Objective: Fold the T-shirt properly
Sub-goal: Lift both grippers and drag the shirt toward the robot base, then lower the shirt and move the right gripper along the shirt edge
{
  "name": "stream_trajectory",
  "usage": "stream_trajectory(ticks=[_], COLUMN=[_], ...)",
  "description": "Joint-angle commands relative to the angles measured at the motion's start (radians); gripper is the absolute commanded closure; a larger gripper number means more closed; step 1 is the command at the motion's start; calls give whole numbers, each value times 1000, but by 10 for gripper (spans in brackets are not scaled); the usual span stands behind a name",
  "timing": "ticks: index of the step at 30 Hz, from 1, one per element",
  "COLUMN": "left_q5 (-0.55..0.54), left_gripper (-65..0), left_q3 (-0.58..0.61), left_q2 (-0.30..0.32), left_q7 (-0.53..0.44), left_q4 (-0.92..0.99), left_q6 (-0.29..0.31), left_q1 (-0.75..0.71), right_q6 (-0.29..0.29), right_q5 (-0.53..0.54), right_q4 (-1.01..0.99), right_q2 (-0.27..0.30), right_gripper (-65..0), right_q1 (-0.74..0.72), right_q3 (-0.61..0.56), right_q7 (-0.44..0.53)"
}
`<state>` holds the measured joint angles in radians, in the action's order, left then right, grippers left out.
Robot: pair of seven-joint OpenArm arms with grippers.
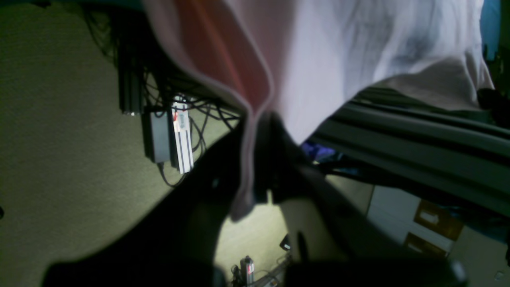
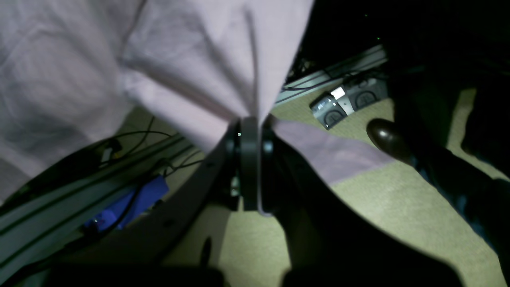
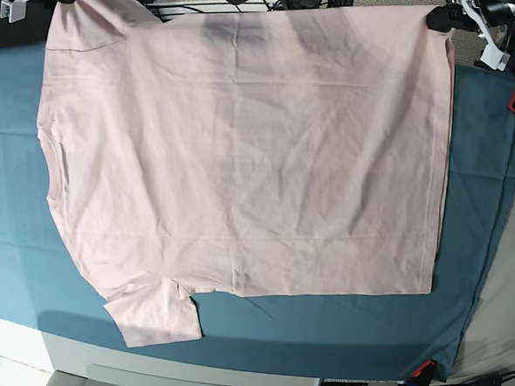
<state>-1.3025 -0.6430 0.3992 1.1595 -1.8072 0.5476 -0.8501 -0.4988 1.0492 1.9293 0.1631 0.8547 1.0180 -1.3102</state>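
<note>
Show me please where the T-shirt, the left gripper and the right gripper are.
T-shirt [image 3: 242, 157], base view, middle of the plain side.
left gripper [image 1: 261, 119], left wrist view, where it pinches the hem.
right gripper [image 2: 250, 121], right wrist view, where it pinches the cloth.

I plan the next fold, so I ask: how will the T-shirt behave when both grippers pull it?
The T-shirt is probably floppy: it bunches into folds at the right gripper. It likely drags rather than slides stiffly, already wrinkling on the teal cloth.

left gripper [image 1: 261, 159]: black, broad curved finger bodies, dull finish | right gripper [image 2: 251, 159]: black, flat grey pad edge, small pale dot near tip | base view, far corners: black tips on white housings
</note>
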Motion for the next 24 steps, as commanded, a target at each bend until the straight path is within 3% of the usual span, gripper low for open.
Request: stream_trajectory(ticks=[1,13,19,24], left_q5=[-22,-38,-37,-35], left_gripper=[0,0,0,0], left_q3=[-8,-8,-8,-8], left_q2=[11,11,14,14], left_q7=[1,-7,-8,-16], left_q4=[-14,-17,-66,-92], left_q6=[4,5,34,34], left_q1=[-14,-5,30,87], right_q6=[-3,-3,-48,-56], right_q5=[8,42,140,147], right_q4=[14,14,14,14], right_q2=[12,11,11,12], right_gripper=[0,0,0,0], right_q1=[18,18,14,-55], right_q3=[24,69,69,69], right_q7=[0,-14,-26,-16])
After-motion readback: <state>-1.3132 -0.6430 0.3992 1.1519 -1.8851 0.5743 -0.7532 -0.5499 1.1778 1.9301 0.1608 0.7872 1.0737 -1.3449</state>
